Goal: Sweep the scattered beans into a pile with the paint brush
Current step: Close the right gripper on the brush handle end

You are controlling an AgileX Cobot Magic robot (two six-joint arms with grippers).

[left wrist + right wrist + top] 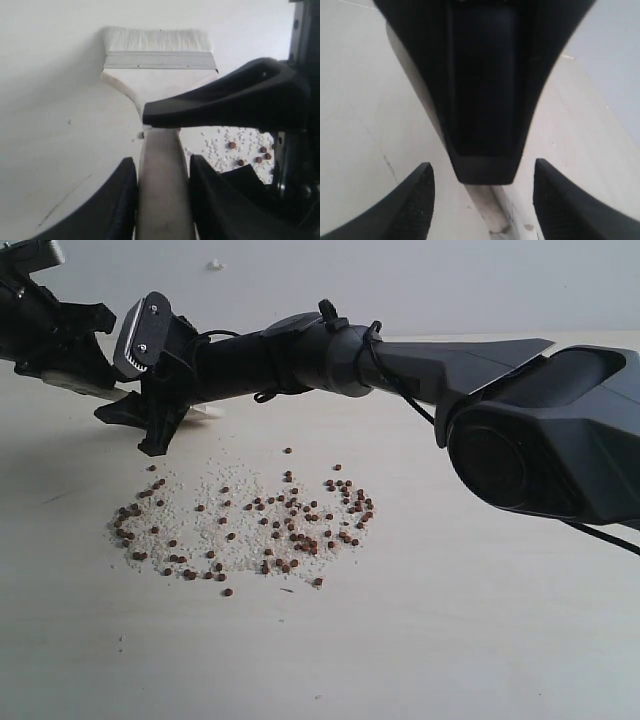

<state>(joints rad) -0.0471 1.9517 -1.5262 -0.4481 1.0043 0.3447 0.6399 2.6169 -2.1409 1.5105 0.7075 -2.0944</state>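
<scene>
The paint brush (160, 75) lies low over the table, white bristles forward, and my left gripper (161, 162) is shut on its pale wooden handle. In the exterior view the left gripper (95, 375) sits at the far left and the bristles (207, 412) peek out behind the right gripper (145, 428). The right arm reaches across the middle. My right gripper (482, 165) is open, its jaws straddling a black left finger (480, 100) and the handle (487, 207) without touching them. The beans (300, 525) lie scattered in a flat spread among whitish grains, nearer than the brush. No heaped pile shows.
The pale table (450, 640) stretches to the right and front of the spread. The right arm's bulky black body (540, 440) hangs over the table's right side. A few beans (232, 145) lie on the table, well below the left gripper.
</scene>
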